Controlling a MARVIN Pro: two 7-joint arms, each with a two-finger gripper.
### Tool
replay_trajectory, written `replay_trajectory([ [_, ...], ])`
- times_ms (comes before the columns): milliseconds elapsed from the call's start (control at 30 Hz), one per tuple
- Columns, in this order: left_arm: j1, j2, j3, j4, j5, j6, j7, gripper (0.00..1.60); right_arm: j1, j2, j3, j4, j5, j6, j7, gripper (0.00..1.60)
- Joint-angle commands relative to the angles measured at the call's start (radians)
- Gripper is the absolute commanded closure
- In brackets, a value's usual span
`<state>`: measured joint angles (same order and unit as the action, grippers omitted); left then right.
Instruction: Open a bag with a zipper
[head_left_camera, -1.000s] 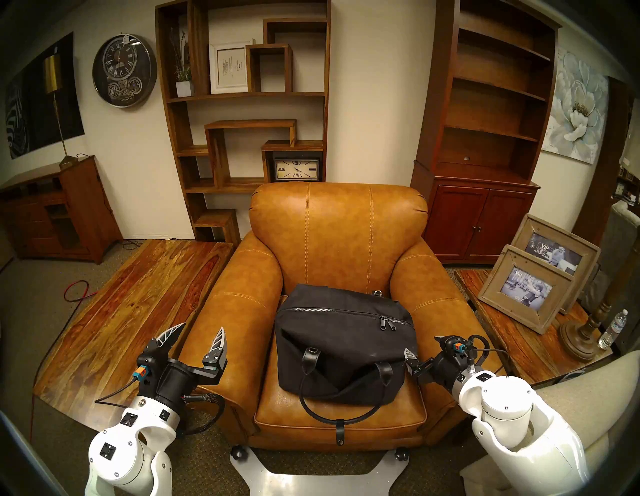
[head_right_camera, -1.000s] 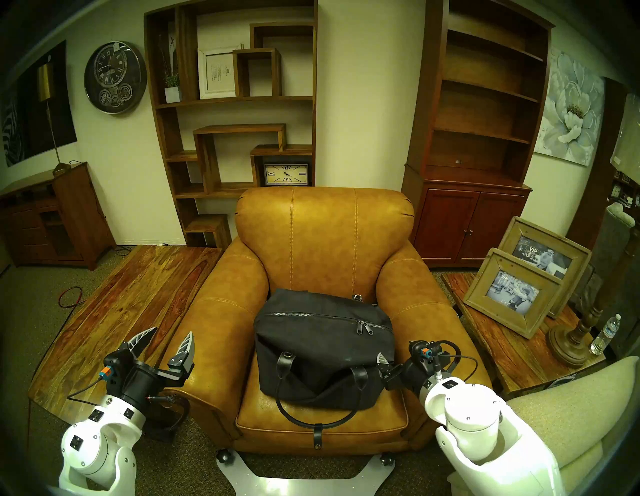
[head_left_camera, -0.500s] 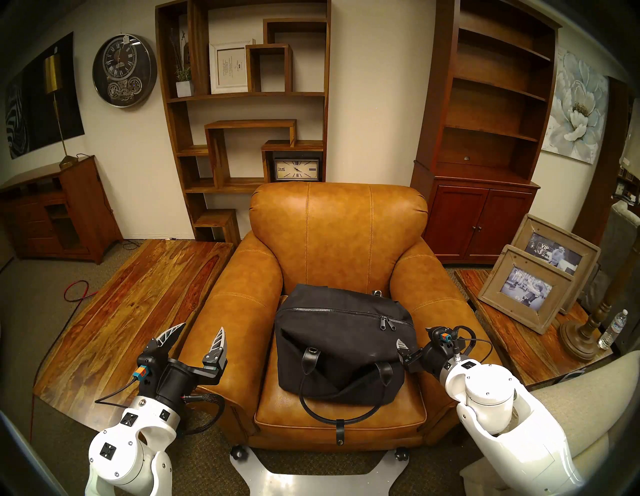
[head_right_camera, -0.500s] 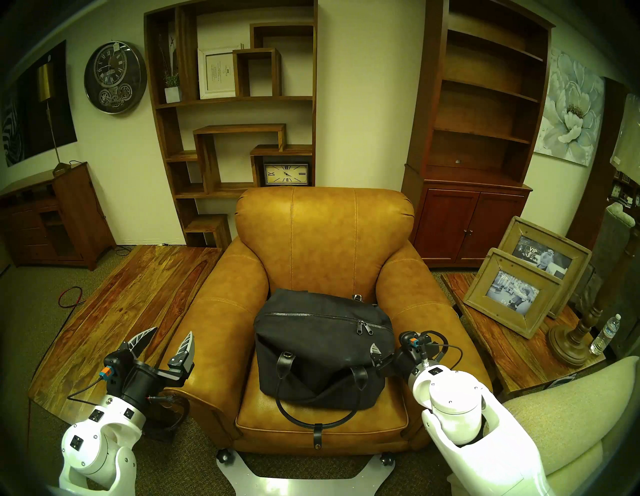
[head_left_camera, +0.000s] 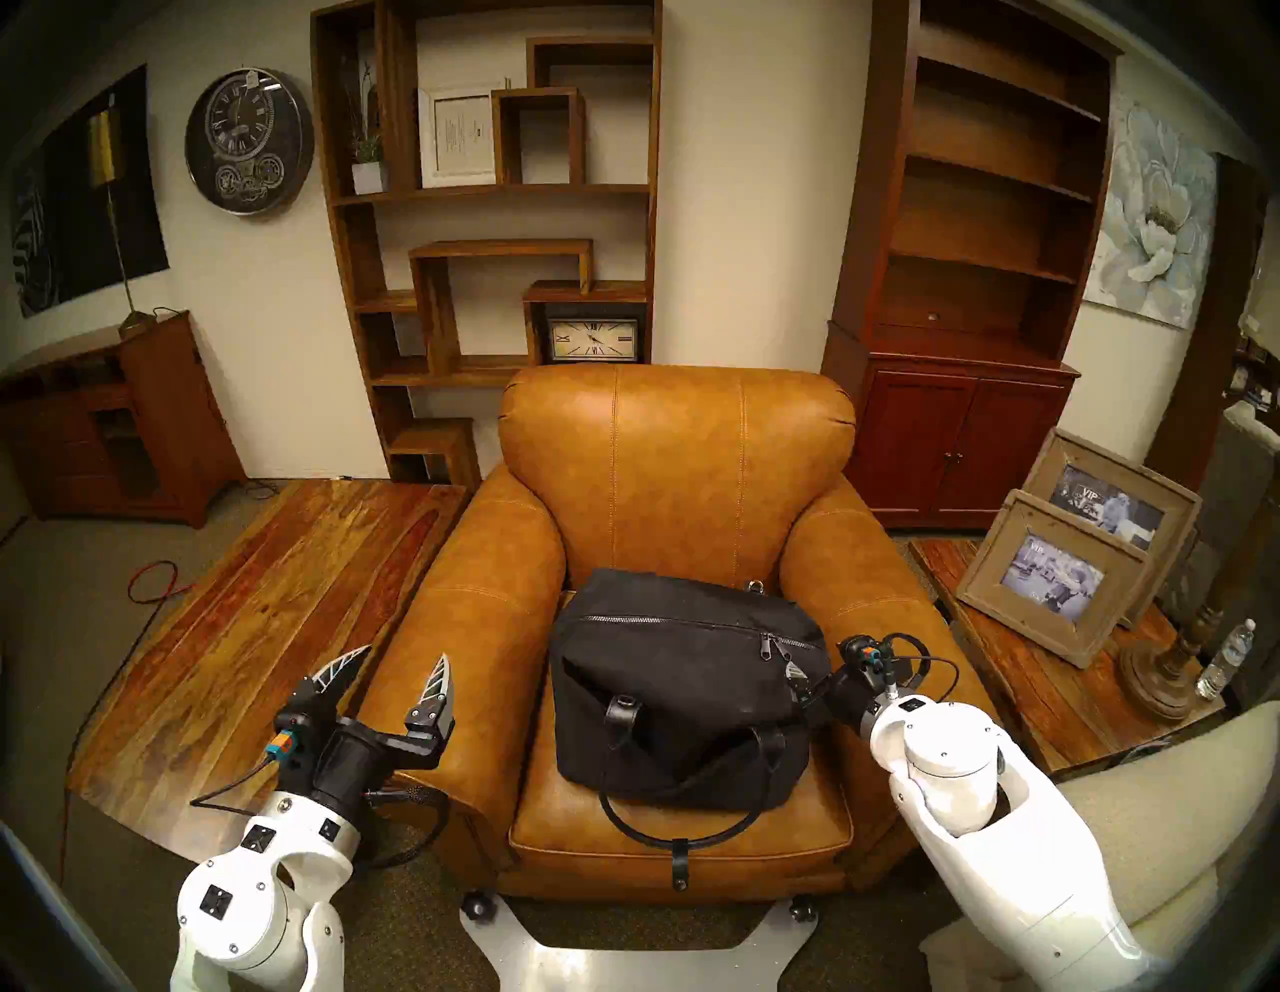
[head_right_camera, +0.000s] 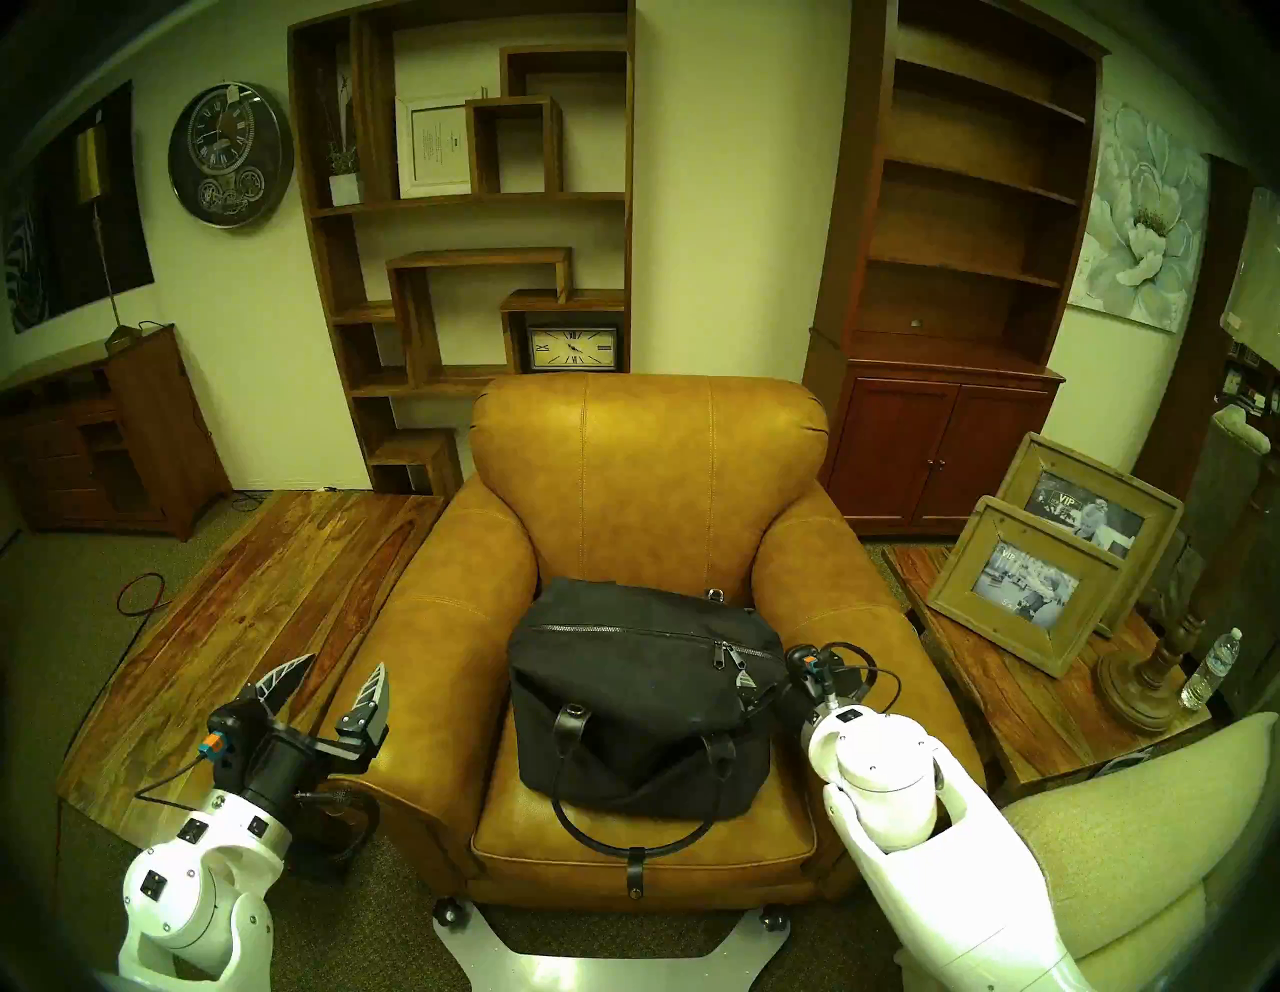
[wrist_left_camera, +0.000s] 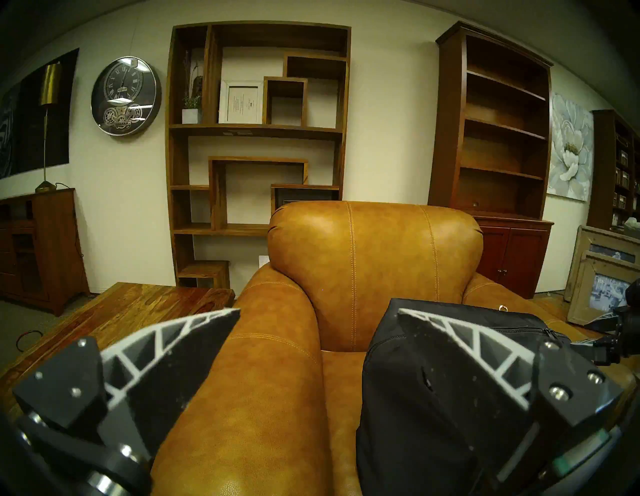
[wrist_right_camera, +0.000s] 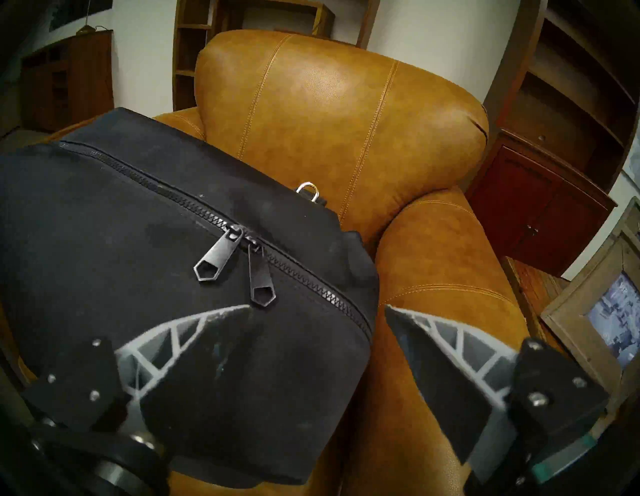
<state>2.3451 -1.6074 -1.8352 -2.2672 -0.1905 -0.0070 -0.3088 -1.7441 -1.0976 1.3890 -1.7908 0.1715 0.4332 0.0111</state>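
The black bag (head_left_camera: 682, 686) sits on the seat cushion of a tan leather armchair (head_left_camera: 679, 457), its back edge against the backrest and its thin loop handles (head_left_camera: 682, 821) draped forward over the front of the cushion. The zipper (head_left_camera: 665, 623) runs shut across the bag's top from left to right, and its two pull tabs (wrist_right_camera: 239, 270) lie side by side on the fabric toward the bag's right end. The right gripper (wrist_right_camera: 317, 311) hovers at that right end, angled down, with its fingers spread wide and holding nothing: in the right wrist view one finger (wrist_right_camera: 194, 350) lies over the bag just below the pull tabs, while the other (wrist_right_camera: 446, 363) is over the chair's right armrest. The left gripper (head_left_camera: 398, 668) hangs level above the chair's left armrest, well apart from the bag, its fingers also spread and empty. A small metal ring (wrist_right_camera: 307, 191) shows at the bag's back edge.
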Motion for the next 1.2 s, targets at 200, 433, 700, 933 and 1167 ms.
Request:
replay_trajectory([
  [200,-0.001,0.001,0.000,-0.020,0.000,-0.004,-0.002,0.00,0.169,-0.080,-0.017,0.109,-0.061,0.037,0.055,0.83],
  [433,0.000,0.001,0.000,-0.021,0.000,-0.003,-0.002,0.00,0.254,-0.098,-0.034,0.194,-0.102,0.062,0.108,0.85],
  [700,0.001,0.001,0.000,-0.023,0.001,-0.003,-0.002,0.00,0.307,-0.083,-0.058,0.241,-0.121,0.082,0.187,0.75],
  [933,0.002,0.000,0.000,-0.024,0.001,-0.002,-0.002,0.00,0.320,-0.035,-0.073,0.222,-0.119,0.109,0.282,0.59],
  [1167,0.003,0.000,0.000,-0.026,0.001,-0.001,-0.002,0.00,0.333,-0.022,-0.080,0.238,-0.117,0.143,0.333,0.96],
])
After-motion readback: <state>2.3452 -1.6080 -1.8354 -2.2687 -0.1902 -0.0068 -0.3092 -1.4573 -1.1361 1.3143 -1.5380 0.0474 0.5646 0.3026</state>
